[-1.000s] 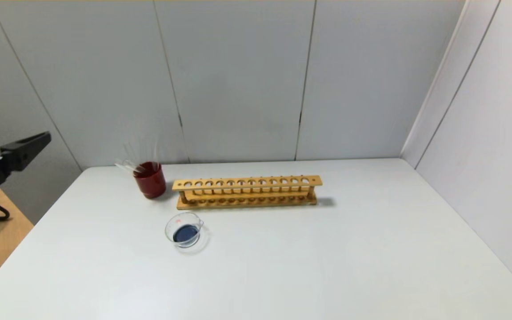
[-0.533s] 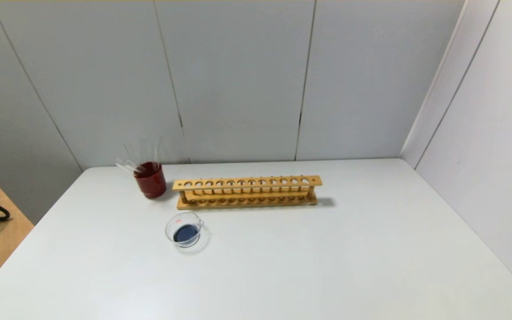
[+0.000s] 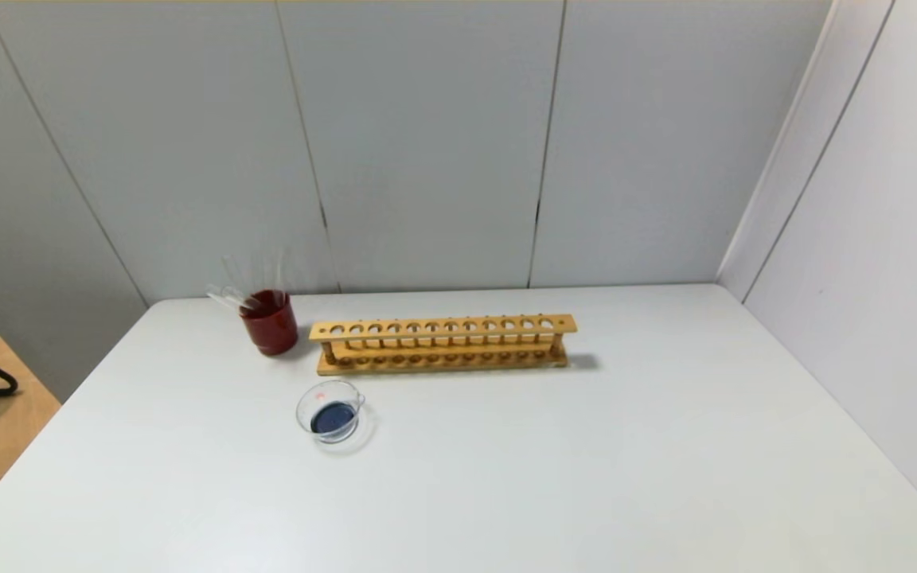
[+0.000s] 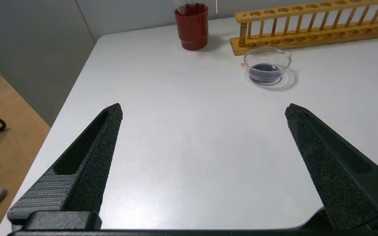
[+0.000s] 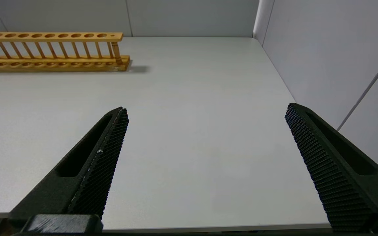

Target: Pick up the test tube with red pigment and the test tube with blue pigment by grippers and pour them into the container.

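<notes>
The container (image 3: 331, 413), a small clear glass dish with a pouring lip, stands on the white table in front of the rack's left end and holds dark blue liquid; it also shows in the left wrist view (image 4: 267, 65). No tube with red or teal liquid is in view. My left gripper (image 4: 203, 109) is open and empty, well above the table's near left part. My right gripper (image 5: 206, 109) is open and empty over the near right part. Neither gripper shows in the head view.
A wooden test tube rack (image 3: 442, 344) with empty holes stands across the table's back middle. A dark red cup (image 3: 269, 321) holding several plain clear tubes stands left of it. Grey walls close the back and right.
The left gripper, seen at the left edge of the head view a second ago, has withdrawn out of that view. Nothing on the table has moved.
</notes>
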Motion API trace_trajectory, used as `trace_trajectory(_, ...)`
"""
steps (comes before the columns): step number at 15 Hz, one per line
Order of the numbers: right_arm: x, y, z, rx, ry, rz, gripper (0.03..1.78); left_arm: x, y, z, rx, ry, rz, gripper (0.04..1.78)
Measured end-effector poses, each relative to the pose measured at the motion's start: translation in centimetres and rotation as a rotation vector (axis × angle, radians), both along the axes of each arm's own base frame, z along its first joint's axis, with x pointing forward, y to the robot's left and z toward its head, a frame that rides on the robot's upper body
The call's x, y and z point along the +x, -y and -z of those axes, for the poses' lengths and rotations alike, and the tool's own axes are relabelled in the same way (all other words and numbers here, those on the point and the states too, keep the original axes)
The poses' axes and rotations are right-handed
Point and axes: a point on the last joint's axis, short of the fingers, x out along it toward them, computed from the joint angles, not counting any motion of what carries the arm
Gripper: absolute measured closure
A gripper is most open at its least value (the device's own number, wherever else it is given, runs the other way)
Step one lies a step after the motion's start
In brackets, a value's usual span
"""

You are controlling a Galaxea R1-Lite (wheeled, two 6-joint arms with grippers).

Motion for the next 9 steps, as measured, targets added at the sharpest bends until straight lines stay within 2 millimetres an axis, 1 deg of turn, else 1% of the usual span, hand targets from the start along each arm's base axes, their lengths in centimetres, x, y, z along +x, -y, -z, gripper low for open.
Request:
trace_trajectory(6,0.0,0.0,0.0,-0.002,0.0,0.0,0.06,-0.05,0.01,0.12,0.004,0.011,0.006,0.07)
trace_trajectory(9,0.0,0.0,0.0,0.001,0.0,0.0,0.06,-0.05,0.01,0.1,-0.046,0.013,0.006,0.07)
